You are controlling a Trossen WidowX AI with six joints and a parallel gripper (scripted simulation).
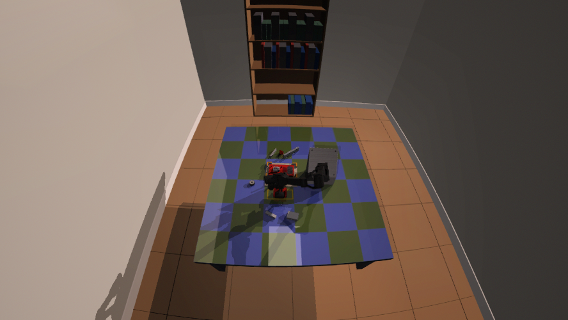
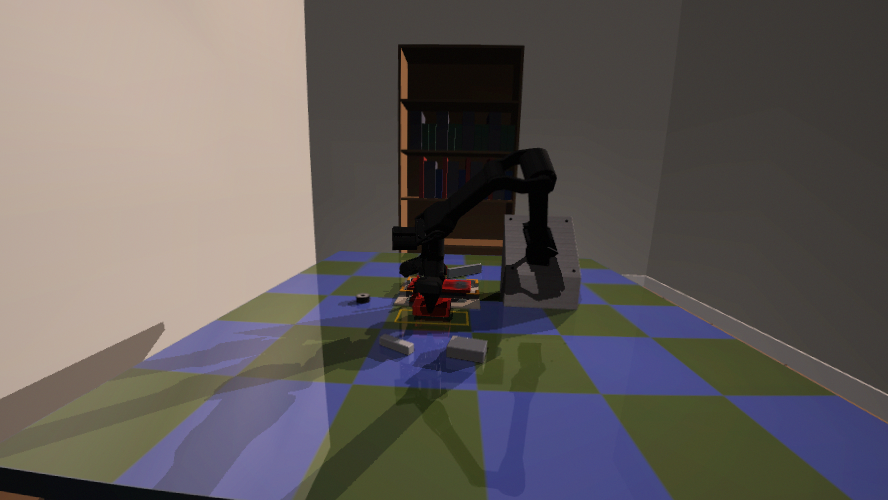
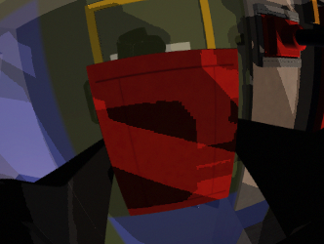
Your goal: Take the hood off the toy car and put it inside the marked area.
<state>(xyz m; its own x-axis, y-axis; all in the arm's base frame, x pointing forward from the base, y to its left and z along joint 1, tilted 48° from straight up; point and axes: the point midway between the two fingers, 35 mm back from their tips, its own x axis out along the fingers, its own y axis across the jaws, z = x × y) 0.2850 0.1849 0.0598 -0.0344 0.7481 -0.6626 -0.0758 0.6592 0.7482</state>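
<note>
The hand (image 1: pixel 279 194) (image 2: pixel 431 304) (image 3: pixel 170 134) grasps the red hood (image 1: pixel 274 191) (image 2: pixel 422 308) (image 3: pixel 166 132), partly hiding it from above. Toward twelve o'clock, the arm (image 1: pixel 291 181) (image 2: pixel 469 193) covers part of the car (image 1: pixel 286 169) (image 2: pixel 458 286) (image 3: pixel 283 39).

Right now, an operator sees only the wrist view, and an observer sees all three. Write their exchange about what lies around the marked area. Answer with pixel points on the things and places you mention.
Operator: The hood (image 1: pixel 275 192) (image 2: pixel 442 308) (image 3: pixel 146 132) fills my view. What lies past the marked area (image 1: pixel 292 195) (image 2: pixel 467 321) (image 3: pixel 94 34), away from the car (image 1: pixel 290 169) (image 2: pixel 458 285) (image 3: pixel 273 36)?
Observer: A narrow block (image 1: pixel 270 214) (image 2: pixel 395 344) and a wider block (image 1: pixel 292 215) (image 2: pixel 467 349).
Operator: Anything left of the car, in the top view?
Observer: A small round piece (image 1: pixel 251 182) (image 2: pixel 362 298).
</note>
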